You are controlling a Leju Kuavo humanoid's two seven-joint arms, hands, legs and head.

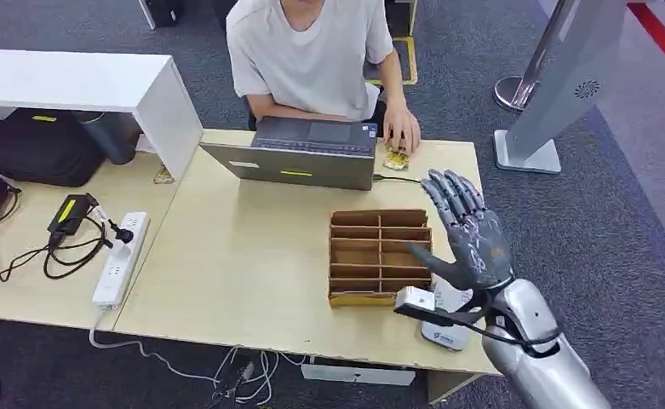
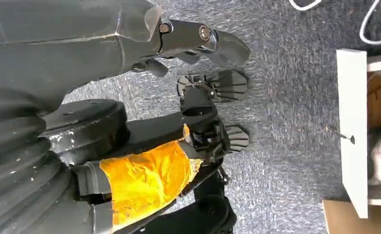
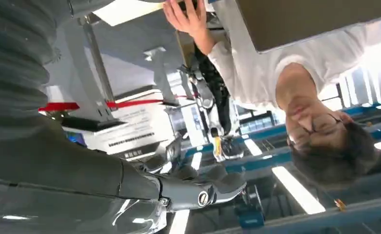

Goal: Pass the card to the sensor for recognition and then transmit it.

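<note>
Near the table's (image 1: 226, 281) far edge, beside the laptop (image 1: 299, 153), a yellowish card (image 1: 396, 159) lies under a person's hand (image 1: 402, 129), well apart from the right hand (image 1: 469, 232), which is raised with fingers spread, holding nothing, above the cardboard divider box (image 1: 380, 256) and a white device (image 1: 448, 328) at the near right corner. Bare tabletop lies left of the box. The left hand (image 2: 198, 41) is spread open.

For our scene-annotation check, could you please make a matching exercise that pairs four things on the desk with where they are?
Things:
1. laptop
2. cardboard divider tray
3. white power strip
4. right hand

Places:
A. raised with fingers spread, by the tray's right side
B. near the desk's left part, cables plugged in
C. at the far edge, before the seated person
D. right half of the desk, near the front edge

Pairs: 1-C, 2-D, 3-B, 4-A
</note>
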